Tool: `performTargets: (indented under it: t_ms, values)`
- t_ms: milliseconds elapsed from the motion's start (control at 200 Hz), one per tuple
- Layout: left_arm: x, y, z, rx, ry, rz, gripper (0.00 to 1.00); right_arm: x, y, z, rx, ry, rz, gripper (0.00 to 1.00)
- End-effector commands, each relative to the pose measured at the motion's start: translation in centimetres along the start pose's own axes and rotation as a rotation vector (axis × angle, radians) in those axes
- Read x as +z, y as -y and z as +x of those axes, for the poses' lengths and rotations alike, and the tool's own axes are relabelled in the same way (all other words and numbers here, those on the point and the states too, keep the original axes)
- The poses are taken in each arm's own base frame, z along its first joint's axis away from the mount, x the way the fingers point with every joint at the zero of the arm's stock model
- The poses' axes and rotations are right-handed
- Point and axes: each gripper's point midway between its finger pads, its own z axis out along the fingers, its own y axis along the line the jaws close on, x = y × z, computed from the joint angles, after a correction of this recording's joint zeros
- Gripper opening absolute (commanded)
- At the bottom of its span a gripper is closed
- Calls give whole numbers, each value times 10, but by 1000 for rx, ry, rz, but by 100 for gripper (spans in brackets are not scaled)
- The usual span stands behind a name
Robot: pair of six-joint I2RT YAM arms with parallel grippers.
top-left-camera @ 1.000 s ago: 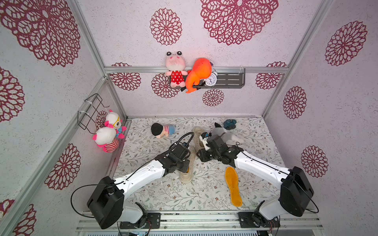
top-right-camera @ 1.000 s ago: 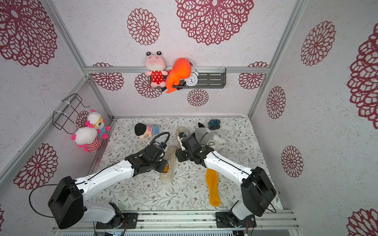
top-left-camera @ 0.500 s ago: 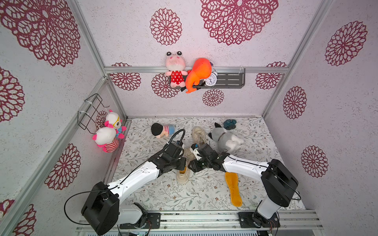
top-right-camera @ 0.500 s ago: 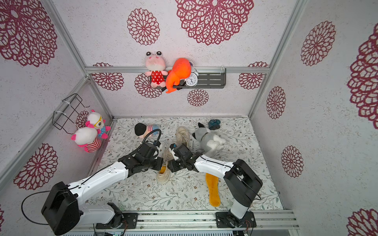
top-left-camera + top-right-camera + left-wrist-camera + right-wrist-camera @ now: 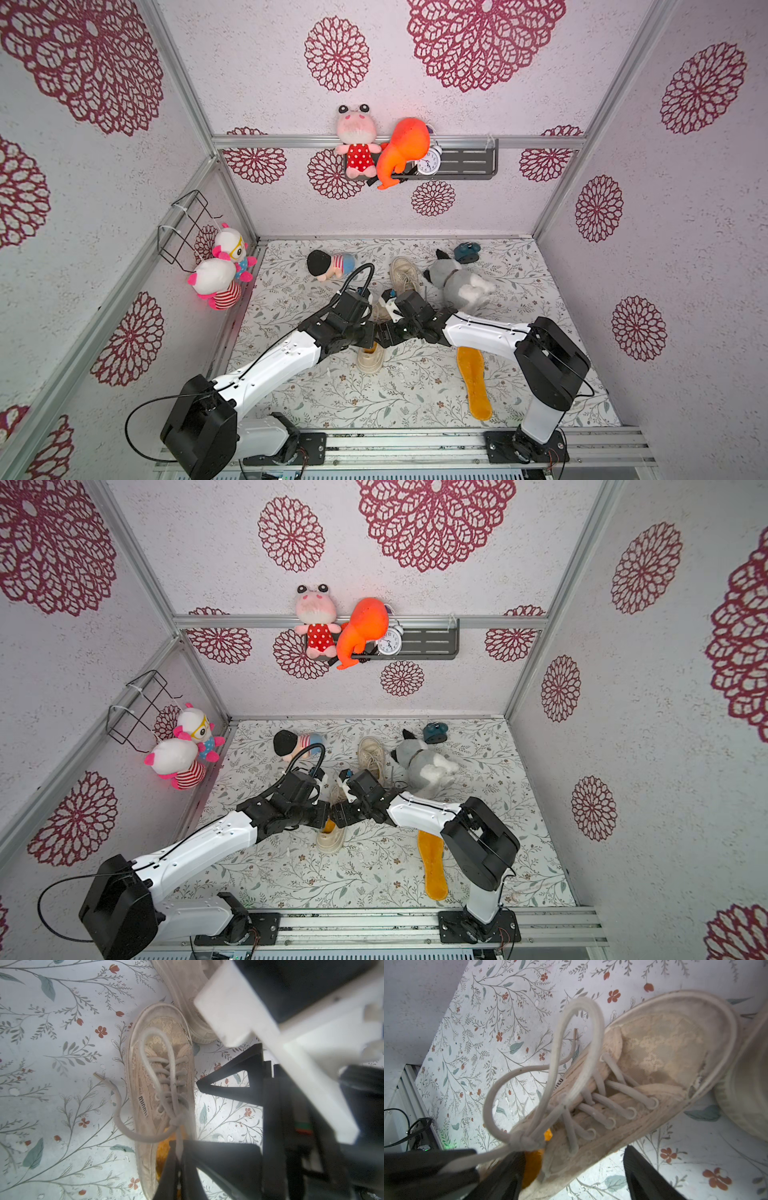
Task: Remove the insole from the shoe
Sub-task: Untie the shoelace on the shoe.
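A beige lace shoe (image 5: 371, 360) (image 5: 331, 840) lies mid-table, mostly under both grippers. An orange insole (image 5: 533, 1164) (image 5: 161, 1152) shows inside its opening. My left gripper (image 5: 179, 1169) (image 5: 365, 338) is shut on the shoe's white lace (image 5: 153, 1047) just behind the knot. The right gripper (image 5: 571, 1178) (image 5: 383, 336) is open at the opening; one finger (image 5: 500, 1178) sits inside against the insole, the other finger (image 5: 645, 1178) is outside the shoe's side wall. The shoe (image 5: 654, 1047) has its toe pointing away from both arms.
A second orange insole (image 5: 473, 384) (image 5: 432, 868) lies loose at the front right. A second beige shoe (image 5: 404, 274) stands just behind the first. A grey plush (image 5: 457, 284), a small doll (image 5: 330, 266) and a teal object (image 5: 467, 251) sit near the back wall.
The right gripper has swung left and down to the shoe's opening and opened wider. The left gripper has stayed shut on the lace, shifting only slightly.
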Motion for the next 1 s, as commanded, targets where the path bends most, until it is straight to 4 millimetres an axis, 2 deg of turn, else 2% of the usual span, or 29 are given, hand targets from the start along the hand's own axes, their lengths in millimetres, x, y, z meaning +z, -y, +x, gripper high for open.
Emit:
performTargets:
  t_ms: [0, 85, 170, 280, 375, 540, 730, 996]
  values:
    - [-12, 1, -9, -10, 40, 3, 0, 1, 2, -7, 10, 9, 42, 70]
    - [-21, -2, -12, -21, 47, -13, 0, 1, 9, -12, 26, 31, 86, 59]
    - [-33, -4, -14, -46, 56, -27, 0, -1, 6, -24, 33, 71, 78, 51]
    - [-46, -5, -4, -80, 28, -28, 0, 1, 5, -35, 38, 92, 92, 41]
    - [-57, -7, 6, -111, 7, -30, 0, 3, 13, -41, 38, 99, 144, 35]
    - [-85, -6, 16, -184, 10, -14, 0, 7, 17, -53, 50, 114, 162, 34]
    - [-125, -8, 16, -247, 69, 10, 0, 14, 20, -51, 33, 89, 172, 33]
    - [-162, -2, -3, -269, 143, 41, 0, 12, 19, -51, 21, 87, 168, 33]
